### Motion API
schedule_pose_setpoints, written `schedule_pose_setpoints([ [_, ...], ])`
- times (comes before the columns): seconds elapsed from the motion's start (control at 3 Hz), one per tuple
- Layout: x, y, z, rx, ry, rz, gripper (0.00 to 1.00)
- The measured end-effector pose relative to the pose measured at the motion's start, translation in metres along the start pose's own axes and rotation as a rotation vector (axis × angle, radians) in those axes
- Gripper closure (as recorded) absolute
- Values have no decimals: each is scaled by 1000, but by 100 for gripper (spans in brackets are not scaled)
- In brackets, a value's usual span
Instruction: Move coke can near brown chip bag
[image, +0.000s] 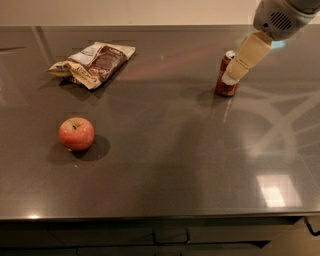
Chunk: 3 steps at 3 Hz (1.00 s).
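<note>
Your gripper sits against the coke can | grip state: cannot tell | brown chip bag well apart from gripper

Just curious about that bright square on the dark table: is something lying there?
Camera view: no, it is glare reflected on the glossy table. Camera view: the apple casts a soft shadow to its right; the gripper, at upper right, overlaps the coke can.

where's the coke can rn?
Camera view: coke can stands right rear on the table, gripper overlapping its upper part; brown chip bag far across, left rear.
</note>
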<state>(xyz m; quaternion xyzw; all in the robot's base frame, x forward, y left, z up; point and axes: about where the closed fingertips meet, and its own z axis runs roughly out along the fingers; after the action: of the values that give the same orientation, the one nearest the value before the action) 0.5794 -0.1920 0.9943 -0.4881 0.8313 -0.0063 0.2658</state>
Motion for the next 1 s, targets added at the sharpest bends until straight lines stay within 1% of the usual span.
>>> schedule_pose_setpoints([
  [0.33, -5, -16, 7, 16, -19, 54, 0],
  [0.67, -2, -69, 41, 8, -90, 178, 0],
  [1.0, 9, -84, 58, -37, -149, 190, 0],
])
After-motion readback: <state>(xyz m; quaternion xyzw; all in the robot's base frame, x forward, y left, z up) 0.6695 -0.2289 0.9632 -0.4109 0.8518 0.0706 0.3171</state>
